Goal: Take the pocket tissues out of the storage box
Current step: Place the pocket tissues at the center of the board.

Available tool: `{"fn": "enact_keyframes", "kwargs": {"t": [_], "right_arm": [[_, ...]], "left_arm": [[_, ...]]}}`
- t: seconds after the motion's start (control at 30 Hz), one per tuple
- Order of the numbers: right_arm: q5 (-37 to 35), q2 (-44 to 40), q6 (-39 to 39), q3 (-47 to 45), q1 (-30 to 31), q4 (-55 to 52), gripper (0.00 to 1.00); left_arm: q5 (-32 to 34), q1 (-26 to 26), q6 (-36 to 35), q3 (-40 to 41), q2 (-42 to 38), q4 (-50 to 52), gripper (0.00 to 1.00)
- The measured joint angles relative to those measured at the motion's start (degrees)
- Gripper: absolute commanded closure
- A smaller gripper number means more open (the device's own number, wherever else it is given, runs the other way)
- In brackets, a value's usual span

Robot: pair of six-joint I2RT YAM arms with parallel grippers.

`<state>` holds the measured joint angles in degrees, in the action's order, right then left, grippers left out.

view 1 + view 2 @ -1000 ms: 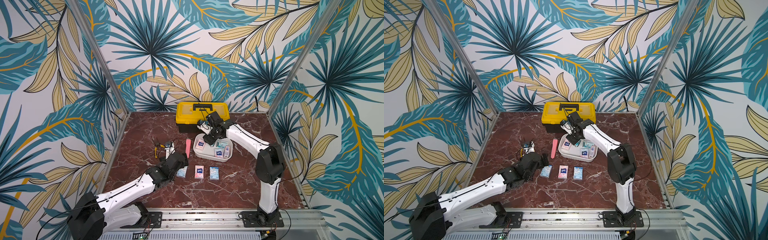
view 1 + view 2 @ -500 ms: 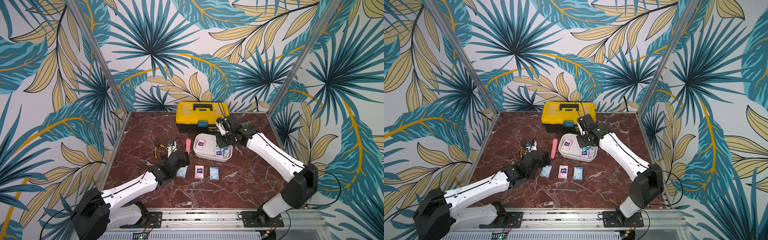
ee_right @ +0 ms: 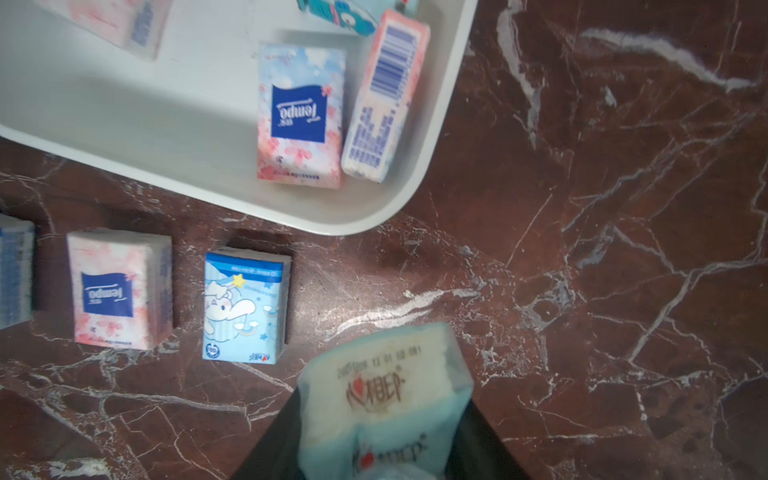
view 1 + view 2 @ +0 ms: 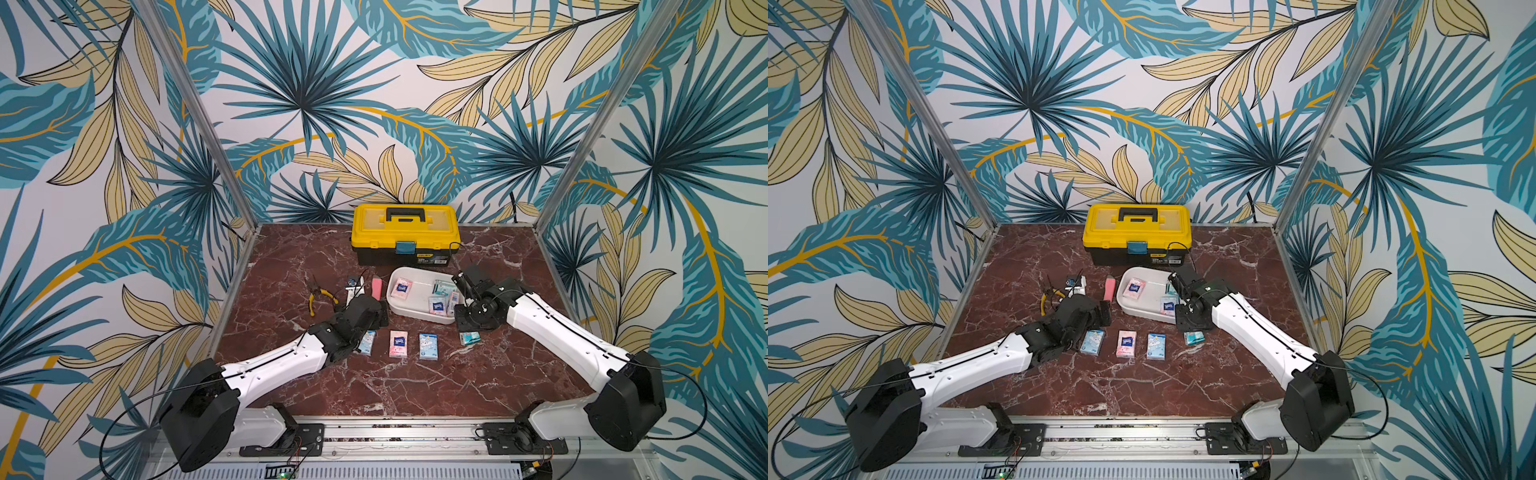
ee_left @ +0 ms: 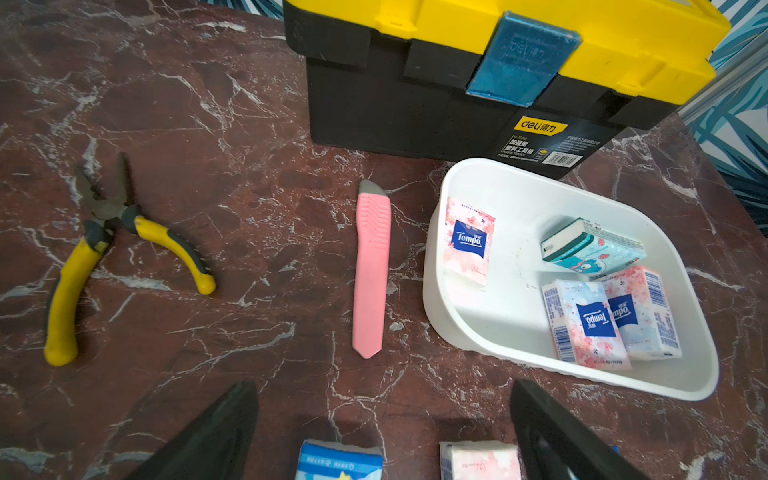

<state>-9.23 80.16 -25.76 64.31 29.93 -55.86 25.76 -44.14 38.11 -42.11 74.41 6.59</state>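
Right gripper (image 4: 469, 332) clamped on soft teal pocket-tissue pack (image 3: 382, 395) just outside white plastic rounded storage box (image 3: 291, 212); left gripper (image 5: 386, 432) jaws spread wide.

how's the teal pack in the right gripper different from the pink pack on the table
The teal pack has red lettering; the pink pack has a dark-blue label. The teal pack is clamped in the right gripper's jaws; the pink pack lies flat on the table. Both are outside the storage box.
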Motion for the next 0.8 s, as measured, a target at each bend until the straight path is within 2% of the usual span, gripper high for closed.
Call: {"fn": "enact_keyframes", "kwargs": {"t": [0.37,0.8], "right_arm": [[0.35,4.92,-3.89,-5.57,0.11,3.21,0.51],[0.00,10.95,-7.58,-6.71,0.11,8.55,0.50]], "left_arm": [[-1.01,0.09,-0.28,-0.22,1.92,-0.46,0.00],[-1.18,0.20,-0.24,-0.72,2.43,-0.83,0.00]]}}
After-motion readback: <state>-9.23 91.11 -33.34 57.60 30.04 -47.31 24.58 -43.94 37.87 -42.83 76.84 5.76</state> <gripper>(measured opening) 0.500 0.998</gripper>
